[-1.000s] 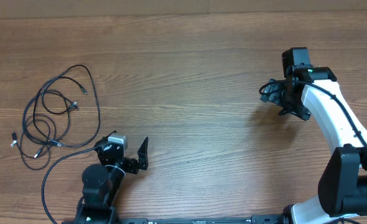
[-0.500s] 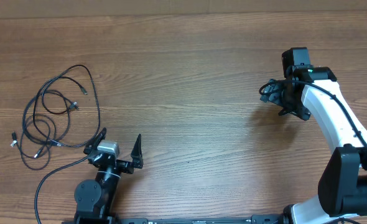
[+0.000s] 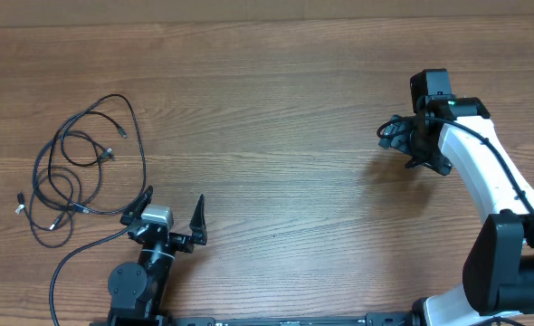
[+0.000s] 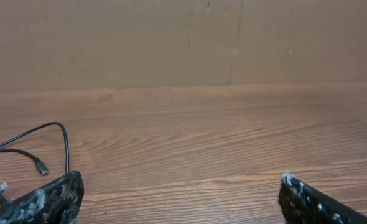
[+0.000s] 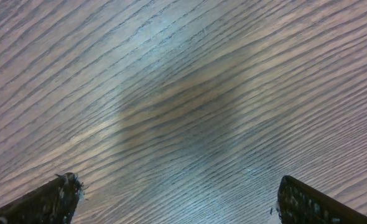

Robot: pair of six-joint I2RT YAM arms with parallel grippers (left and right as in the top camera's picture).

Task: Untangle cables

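Observation:
The cables (image 3: 72, 172) are thin black cords with small pale plug tips, lying in overlapping loops on the wooden table at the left. My left gripper (image 3: 175, 197) stands open just right of them, near the front edge, touching none. In the left wrist view one loop of the cables (image 4: 64, 140) and two plug ends show beyond the left fingertip, and the left gripper (image 4: 180, 180) holds nothing. My right gripper (image 3: 410, 148) hovers open far to the right. The right wrist view shows only bare wood between the right gripper (image 5: 177, 182) fingers.
The left arm's own black cord (image 3: 72, 249) trails from its gripper toward the front edge beside the left arm base (image 3: 136, 285). The white right arm (image 3: 484, 181) reaches in from the front right corner. A brown wall (image 4: 183, 37) stands behind the table's far edge.
A second ago the left gripper was turned and lower; it has since swung round so both fingers point away from the front edge. The right arm and cables have not moved.

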